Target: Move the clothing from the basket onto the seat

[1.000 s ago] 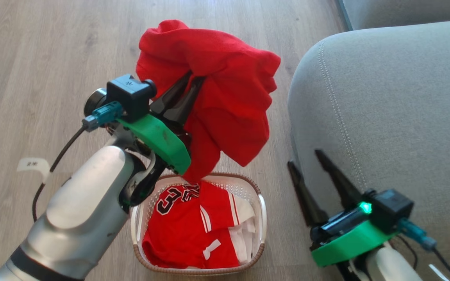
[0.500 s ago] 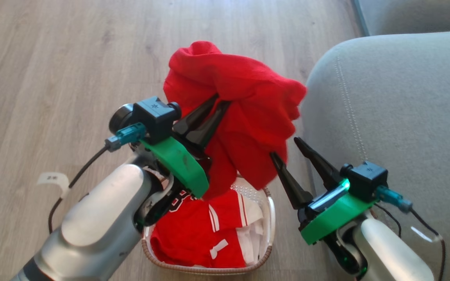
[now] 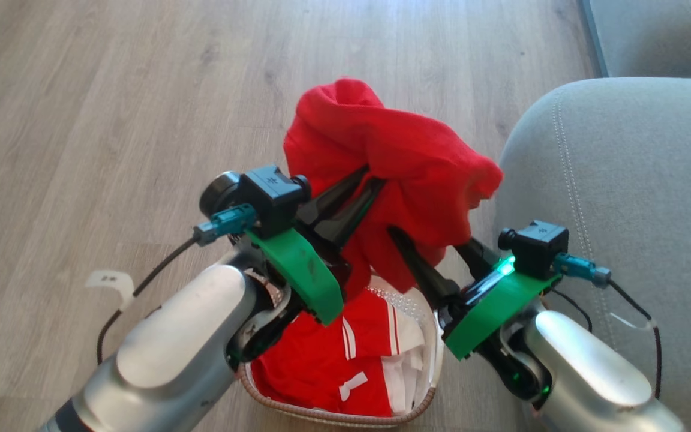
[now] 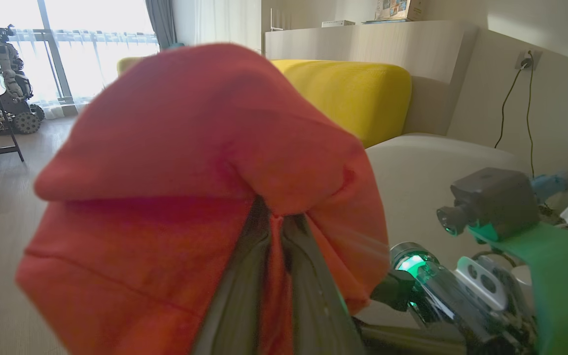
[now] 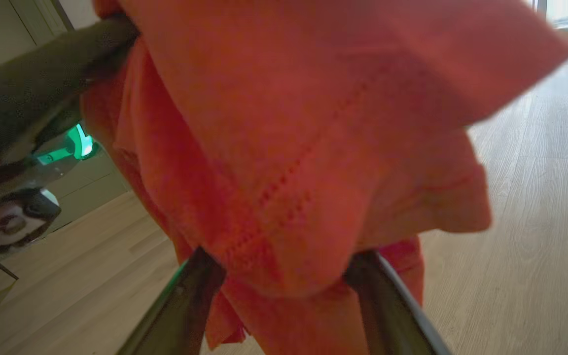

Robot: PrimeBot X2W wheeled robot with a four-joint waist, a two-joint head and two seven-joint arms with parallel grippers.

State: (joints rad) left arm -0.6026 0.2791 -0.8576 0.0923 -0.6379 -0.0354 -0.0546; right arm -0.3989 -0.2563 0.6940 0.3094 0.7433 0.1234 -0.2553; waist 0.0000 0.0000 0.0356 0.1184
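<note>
**Red top up in the air, jersey down in the basket**

The wood floor (image 3: 81, 90) takes up most of the head view. The grey seat (image 3: 651, 180) fills the right side, rounded corner toward the middle, with its double stitch line running down near the edge.

The plain red top (image 3: 393, 156) hangs bunched up in the centre of the frame. It's off the floor, above the basket and just beside the seat's corner, not on it. The basket (image 3: 333, 415) sits on the floor at bottom centre, partly behind the left arm. The jersey (image 3: 321, 366) is crumpled inside it, white stripes and a white "1" showing.

The left gripper (image 3: 373, 175) is clamped tight on the plain red top, fingers together and pointing up-right into the cloth. In the left wrist view the fabric balloons over both fingertips.

The right gripper (image 3: 426, 239), a bit lower right of centre, has its fingers spread wide with a lower fold of the top drooping between them. The right wrist view shows a finger on each side of that fold, not pinching it.

There's also a small white tag (image 3: 108, 281) on the left arm's cable at lower left.
</note>
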